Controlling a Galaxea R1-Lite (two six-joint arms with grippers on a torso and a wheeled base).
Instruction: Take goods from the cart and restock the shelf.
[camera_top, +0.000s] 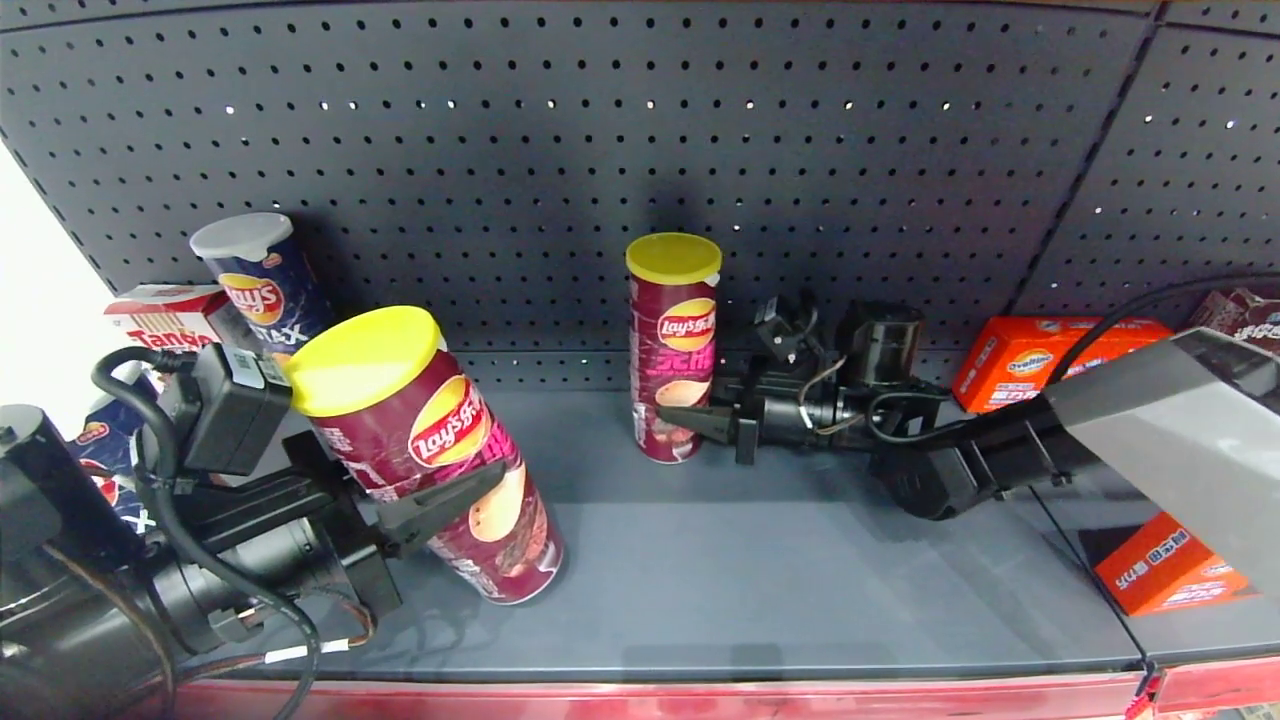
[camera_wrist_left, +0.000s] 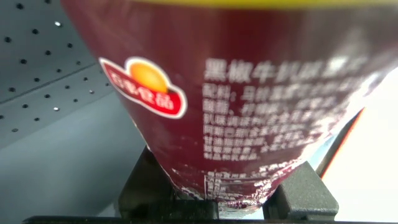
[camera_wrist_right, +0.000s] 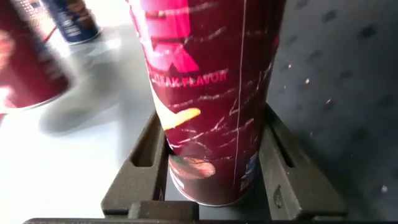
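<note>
Placing step. R gripper (camera_top: 682, 425) jaws clasped the upright can (camera_top: 673, 330), standing mid-frame on the shelf (camera_top: 780, 560). L gripper (camera_top: 450, 490) jaws held a tilted can (camera_top: 400, 400) lower left. Next, prob.: release, then stand the 2nd can alongside.

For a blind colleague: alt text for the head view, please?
The left gripper holds a tilted can, maroon with a yellow lid, at the front of a shelf; the right gripper holds an upright can like it near the pegboard.

Left tool (camera_top: 450, 490) clamped, tilted; right tool (camera_top: 672, 418) clamped, level.
</note>
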